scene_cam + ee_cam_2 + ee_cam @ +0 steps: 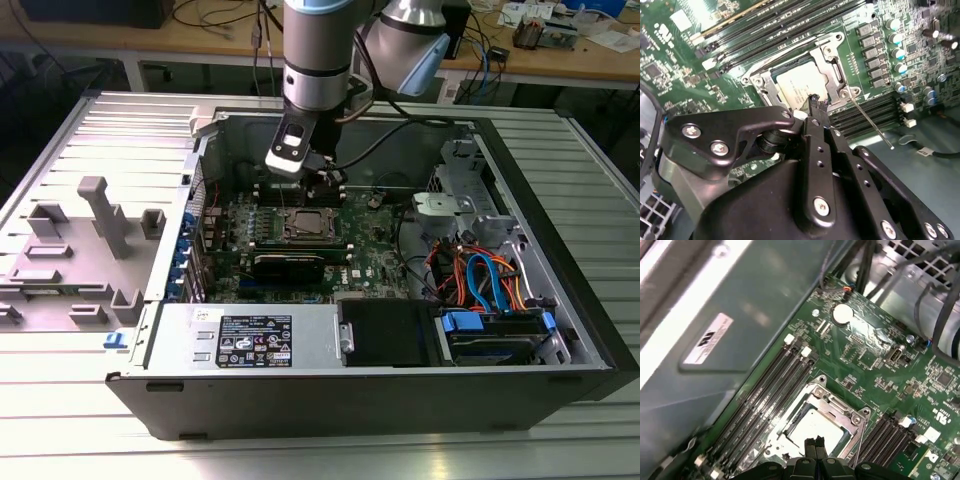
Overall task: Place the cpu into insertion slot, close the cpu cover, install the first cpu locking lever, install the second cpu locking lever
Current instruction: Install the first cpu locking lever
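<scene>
**Desk:** Where is the chip (799,85) sitting?

**Photographer:** It is lying flat in the socket (287,228), amid the green circuit board (670,75) of an open computer case (380,405). Its dull silver top is showing through the window of the metal cover (836,70). In both wrist views the cover is lying down over the chip.

**Desk:** And what is the gripper (817,102) doing?

**Photographer:** It is hovering right over the far edge of the socket, hanging from the arm (315,50) that is standing over the case. Its jaws are pressing together, tip against tip, and are gripping nothing. Whether the tips are touching the cover, I cannot tell.

**Desk:** Is anything sticking out around the socket?

**Photographer:** A thin metal lever (870,122) is angling away from one corner of the socket. It is crossing over the black memory slots (885,105) just beside it. More long slots are running along the socket's opposite side.
</scene>
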Available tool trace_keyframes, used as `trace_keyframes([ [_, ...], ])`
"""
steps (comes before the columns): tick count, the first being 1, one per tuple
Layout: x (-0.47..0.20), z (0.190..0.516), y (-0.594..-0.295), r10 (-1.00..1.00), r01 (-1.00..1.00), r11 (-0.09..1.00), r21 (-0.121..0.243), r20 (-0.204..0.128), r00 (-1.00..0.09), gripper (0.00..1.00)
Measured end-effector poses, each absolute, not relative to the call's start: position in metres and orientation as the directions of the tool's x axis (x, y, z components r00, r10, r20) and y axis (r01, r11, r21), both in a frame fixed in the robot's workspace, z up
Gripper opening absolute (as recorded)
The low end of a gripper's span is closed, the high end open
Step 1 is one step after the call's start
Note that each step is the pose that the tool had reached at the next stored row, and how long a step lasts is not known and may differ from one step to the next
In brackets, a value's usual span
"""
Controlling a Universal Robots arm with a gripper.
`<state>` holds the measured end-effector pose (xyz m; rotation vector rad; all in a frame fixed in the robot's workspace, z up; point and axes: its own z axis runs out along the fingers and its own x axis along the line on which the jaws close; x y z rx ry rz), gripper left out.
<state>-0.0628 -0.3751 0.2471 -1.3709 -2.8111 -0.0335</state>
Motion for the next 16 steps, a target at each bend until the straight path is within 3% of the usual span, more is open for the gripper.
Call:
trace_keyframes([
  [16, -0.0628, 0.2499, -0.3751, 0.5, 0.5, 0.866, 0.013, 0.022, -0.866, 0.11],
])
